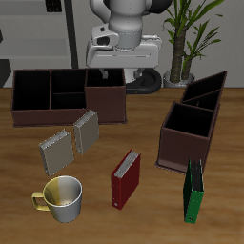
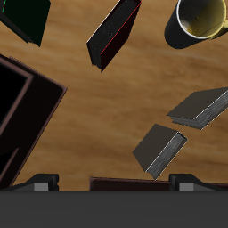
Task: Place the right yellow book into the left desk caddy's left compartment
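Note:
The right yellow book (image 1: 55, 150) (image 2: 200, 107) is a small tan-grey hardcover standing upright on the table, close to the left desk caddy. A second book like it (image 1: 86, 131) (image 2: 160, 147) lies just beside it, nearer the front. The left desk caddy (image 1: 191, 124) (image 2: 20, 105) is a dark maroon box with dividers, standing at the back left, behind the books. My gripper (image 1: 122, 61) (image 2: 111, 183) hangs high at the back, above the right end of that caddy. It is open with nothing between its fingers (image 2: 40, 183), and well clear of both books.
A second maroon caddy (image 1: 67, 95) (image 2: 125, 185) stands on the right, behind the green book. A red book (image 1: 126, 179) (image 2: 114, 34) and a green book (image 1: 194, 191) (image 2: 25, 18) stand near the front edge. The mug (image 1: 61, 198) (image 2: 200, 18) sits at the front.

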Motion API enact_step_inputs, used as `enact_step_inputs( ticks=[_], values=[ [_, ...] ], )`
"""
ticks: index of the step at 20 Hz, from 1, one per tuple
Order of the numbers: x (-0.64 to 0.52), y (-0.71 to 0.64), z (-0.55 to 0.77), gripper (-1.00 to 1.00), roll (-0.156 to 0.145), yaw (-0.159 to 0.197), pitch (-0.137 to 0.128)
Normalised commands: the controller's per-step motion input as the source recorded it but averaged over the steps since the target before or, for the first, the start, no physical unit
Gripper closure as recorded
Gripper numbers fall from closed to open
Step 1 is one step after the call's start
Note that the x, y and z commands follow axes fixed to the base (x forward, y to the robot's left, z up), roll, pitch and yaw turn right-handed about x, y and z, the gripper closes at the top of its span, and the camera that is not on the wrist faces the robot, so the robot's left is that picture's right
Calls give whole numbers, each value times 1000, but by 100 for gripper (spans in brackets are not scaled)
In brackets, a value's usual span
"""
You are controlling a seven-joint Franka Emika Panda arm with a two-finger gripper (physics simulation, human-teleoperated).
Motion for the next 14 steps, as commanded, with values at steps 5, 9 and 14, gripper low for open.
enact_step_inputs(
  ticks=[5,9,14],
  values=[
    [5,-386,71,-100,32,-3,-25],
    [0,-488,45,-100,-24,-41,-35],
    [7,-422,8,-100,-30,-56,-31]
  ],
)
